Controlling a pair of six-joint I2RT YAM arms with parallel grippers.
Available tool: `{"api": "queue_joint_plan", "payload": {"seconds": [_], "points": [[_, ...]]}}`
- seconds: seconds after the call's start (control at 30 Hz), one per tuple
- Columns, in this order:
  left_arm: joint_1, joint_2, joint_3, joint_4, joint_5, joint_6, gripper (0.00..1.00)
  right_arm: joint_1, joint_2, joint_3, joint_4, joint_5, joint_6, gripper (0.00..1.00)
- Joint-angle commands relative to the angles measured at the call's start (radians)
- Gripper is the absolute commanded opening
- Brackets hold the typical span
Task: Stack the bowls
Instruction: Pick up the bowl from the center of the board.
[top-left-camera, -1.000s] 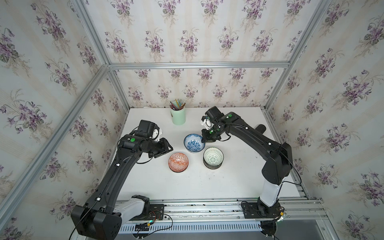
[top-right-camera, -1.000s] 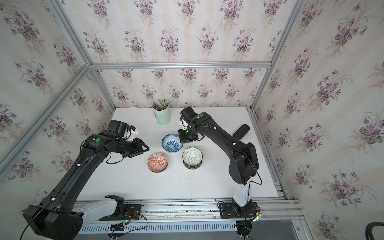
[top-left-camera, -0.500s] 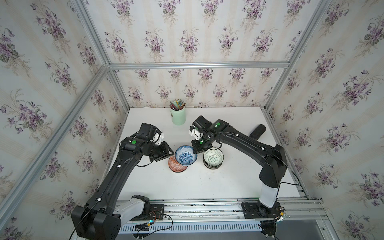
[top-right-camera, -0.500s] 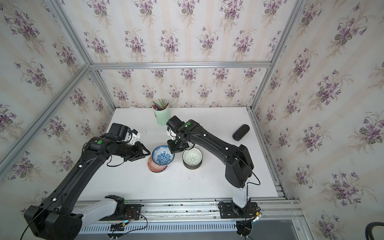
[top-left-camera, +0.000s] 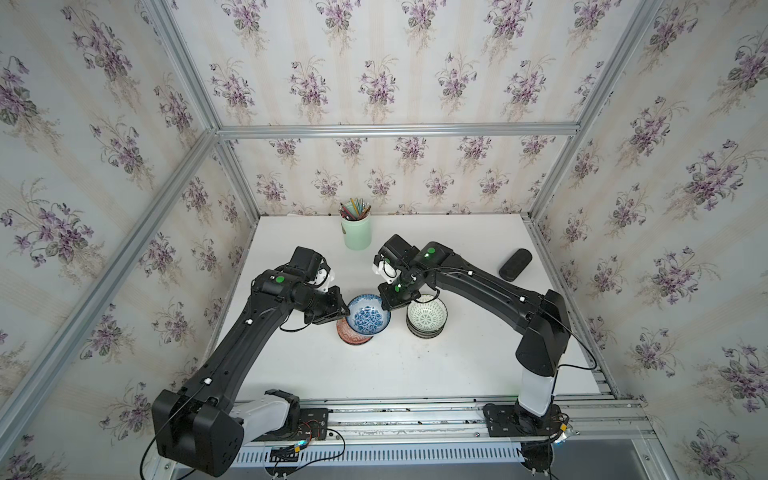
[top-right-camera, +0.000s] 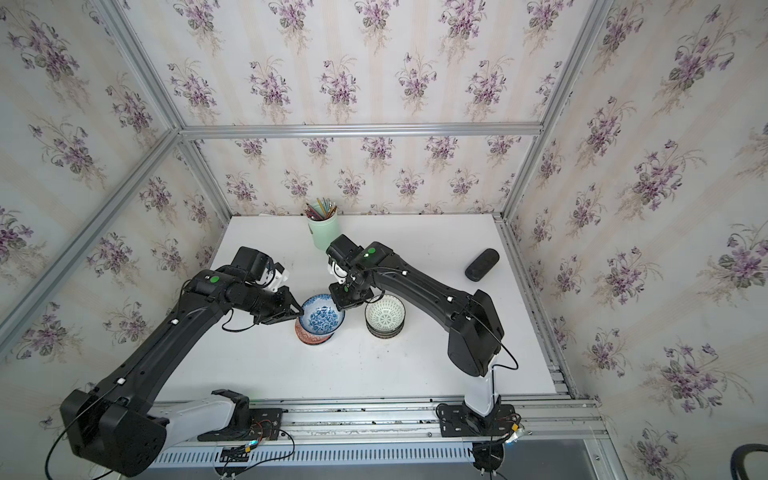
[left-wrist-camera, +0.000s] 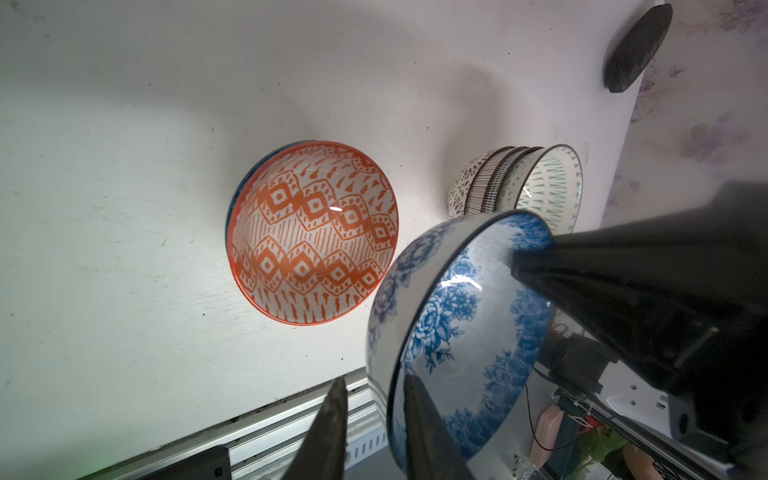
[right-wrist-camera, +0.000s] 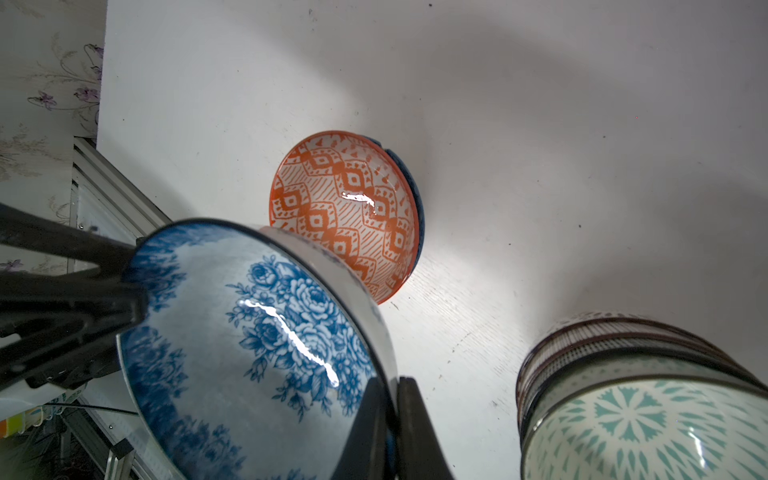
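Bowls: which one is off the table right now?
The blue bowl: the right tool pinches its rim, holding it over the orange bowl. That one and the green bowl top two stacks on the table.

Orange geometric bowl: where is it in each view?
Top view: orange bowl just below centre, mostly hidden under the blue floral bowl.
Top view: orange bowl again a sliver under it.
Left wrist: orange bowl central, nearly whole.
Right wrist: orange bowl near centre, partly behind it.
Shared landmark: the blue floral bowl, adjoining it everywhere.
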Motion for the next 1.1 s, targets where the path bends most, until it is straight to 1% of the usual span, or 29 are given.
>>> {"api": "queue_joint_plan", "payload": {"seconds": [0.0, 0.27, 0.47, 0.6, 0.7, 0.73, 0.77, 0.8, 0.83, 0.9, 0.97, 1.07], "points": [[-0.006, 0.006, -0.004, 0.003, -0.022, 0.008, 0.24, 0.005, 0.005, 0.008, 0.009, -0.009, 0.013, 0.0], [-0.018, 0.011, -0.016, 0.016, -0.024, 0.001, 0.14, 0.006, 0.013, 0.009, 0.016, -0.014, 0.015, 0.0], [-0.03, 0.014, -0.024, 0.027, -0.024, -0.009, 0.1, 0.009, 0.015, 0.005, 0.027, -0.021, 0.02, 0.0], [-0.034, 0.015, -0.023, 0.03, -0.028, -0.013, 0.0, 0.011, 0.015, 0.001, 0.029, -0.021, 0.02, 0.0], [-0.036, 0.014, -0.019, 0.026, -0.037, -0.016, 0.0, 0.011, 0.015, -0.001, 0.031, -0.019, 0.02, 0.0], [-0.037, 0.013, -0.017, 0.025, -0.041, -0.016, 0.0, 0.011, 0.013, -0.001, 0.031, -0.017, 0.021, 0.03], [-0.037, 0.012, -0.015, 0.022, -0.048, -0.016, 0.0, 0.011, 0.007, -0.001, 0.034, -0.014, 0.021, 0.11], [-0.037, 0.013, -0.012, 0.019, -0.057, -0.016, 0.0, 0.011, 0.001, -0.002, 0.038, -0.005, 0.022, 0.26], [-0.037, 0.012, -0.012, 0.013, -0.066, -0.016, 0.0, 0.011, -0.004, -0.001, 0.039, 0.007, 0.023, 0.36], [-0.036, 0.013, -0.011, 0.007, -0.079, -0.016, 0.0, 0.009, -0.014, 0.004, 0.039, 0.032, 0.021, 0.48], [-0.036, 0.014, -0.014, 0.003, -0.089, -0.012, 0.0, 0.006, -0.023, 0.018, 0.032, 0.058, 0.016, 0.54], [-0.036, 0.016, -0.022, 0.004, -0.113, -0.007, 0.0, -0.01, -0.045, 0.031, 0.029, 0.09, 0.016, 0.57]]}}
